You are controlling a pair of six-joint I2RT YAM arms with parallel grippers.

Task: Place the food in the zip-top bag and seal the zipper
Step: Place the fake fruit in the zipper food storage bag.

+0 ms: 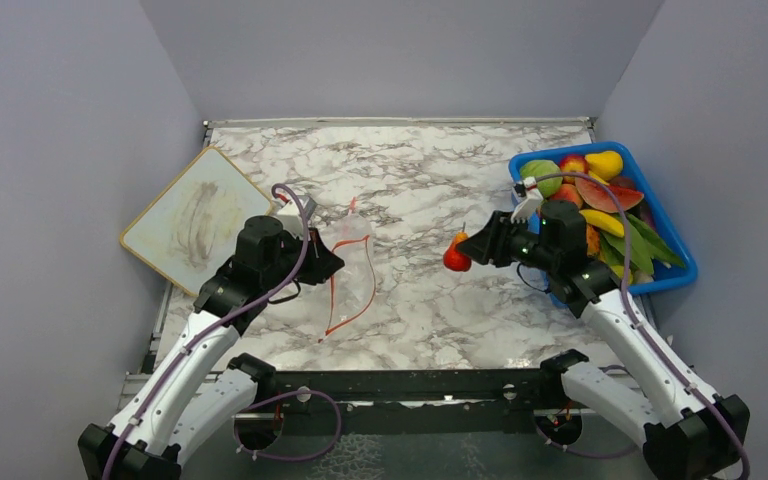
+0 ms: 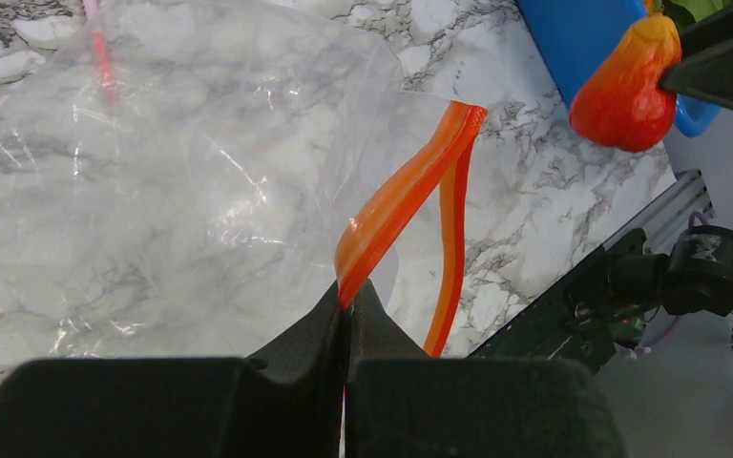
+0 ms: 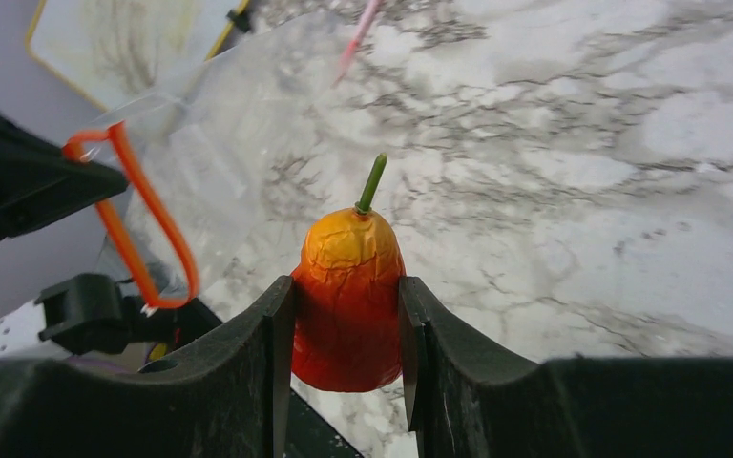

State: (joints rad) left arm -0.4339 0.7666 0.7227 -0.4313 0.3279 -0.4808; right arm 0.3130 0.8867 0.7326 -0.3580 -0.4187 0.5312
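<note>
Marble tabletop across the whole top view. At far L, set askew: a cream board w/ yellow rim, flat on the surface. At far R, a blue bin heaped w/ toy food — green round piece, watermelon slice, yellow and red pieces, long green pods.

L of centre, the zip-top bag: clear, crinkled, body lying on the tabletop, mouth at the near end.

At the bag's L side, the left gripper, jaws pressed tight together on the zipper. One red-orange lip pinched between the tips and bowing up off the marble in the L wrist view. Second lip standing apart beside it, so a parted loop at the mouth.

Over mid-tabletop, between bag and bin and apart from both, the right gripper. Jaws narrow, clamped on a red-orange pear-shaped fruit, one pad on each flank, orange top and green stem pointing toward the far side of the table. Can't tell how far off the surface.

Just past the bag's far edge, a thin pink stick on the marble — touching the plastic or not, can't tell.
</note>
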